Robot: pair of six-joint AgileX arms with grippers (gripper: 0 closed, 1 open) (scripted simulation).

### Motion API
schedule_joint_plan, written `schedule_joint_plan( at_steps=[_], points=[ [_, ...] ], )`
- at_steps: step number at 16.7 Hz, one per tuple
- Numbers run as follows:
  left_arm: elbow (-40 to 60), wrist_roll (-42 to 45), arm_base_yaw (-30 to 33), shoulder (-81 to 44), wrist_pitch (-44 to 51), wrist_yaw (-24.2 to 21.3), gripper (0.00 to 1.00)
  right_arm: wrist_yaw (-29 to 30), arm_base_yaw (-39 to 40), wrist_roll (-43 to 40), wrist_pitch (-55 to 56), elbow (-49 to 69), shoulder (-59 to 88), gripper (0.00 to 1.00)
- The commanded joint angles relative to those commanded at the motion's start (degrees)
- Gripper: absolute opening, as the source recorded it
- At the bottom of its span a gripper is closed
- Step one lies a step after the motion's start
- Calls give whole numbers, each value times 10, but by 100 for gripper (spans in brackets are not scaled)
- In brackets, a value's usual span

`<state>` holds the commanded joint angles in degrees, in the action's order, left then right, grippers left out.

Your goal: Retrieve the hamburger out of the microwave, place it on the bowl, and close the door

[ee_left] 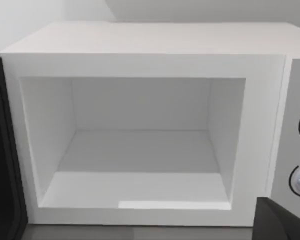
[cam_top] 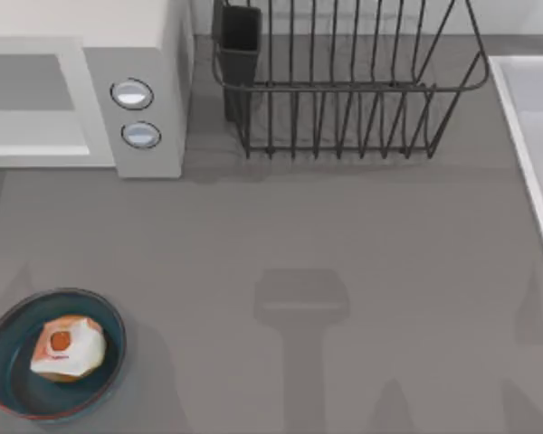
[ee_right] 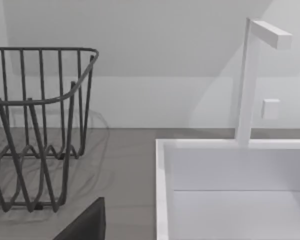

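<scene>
The flat white door [ee_left: 2,150] with its dark inner face stands swung open at nine o'clock of the white boxy microwave's [ee_left: 150,45] empty cavity. The left wrist camera faces it, making the left arm likelier nearer; neither pincer's state can be told. The small orange-and-white hamburger [cam_top: 67,347] already sits in the round blue-teal bowl [cam_top: 9,380] at seven o'clock of the grey surface [cam_top: 344,253].

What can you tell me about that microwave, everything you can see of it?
The microwave is a white box standing at the back left of the grey table, left of the black wire rack. Its light grey side panel carries two round silvery buttons, one above the other. Its door stands open at the left, dark on its inner face. The white cavity looks smooth and bare.
</scene>
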<state>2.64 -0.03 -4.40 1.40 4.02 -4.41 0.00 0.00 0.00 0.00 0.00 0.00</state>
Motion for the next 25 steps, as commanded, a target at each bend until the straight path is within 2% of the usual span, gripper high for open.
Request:
schedule_joint_plan(
  at_steps=[4, 10, 18, 25],
  points=[
    [36, 0, -67, 20, 56, -67, 0, 0, 0, 0, 0, 0, 0, 100],
    [39, 0, -75, 18, 60, -75, 0, 0, 0, 0, 0, 0, 0, 100],
    [1, 2, -168, -76, -74, -169, 0, 0, 0, 0, 0, 0, 0, 100],
    [3, 3, -158, -102, -100, -159, 0, 0, 0, 0, 0, 0, 0, 100]
  ],
)
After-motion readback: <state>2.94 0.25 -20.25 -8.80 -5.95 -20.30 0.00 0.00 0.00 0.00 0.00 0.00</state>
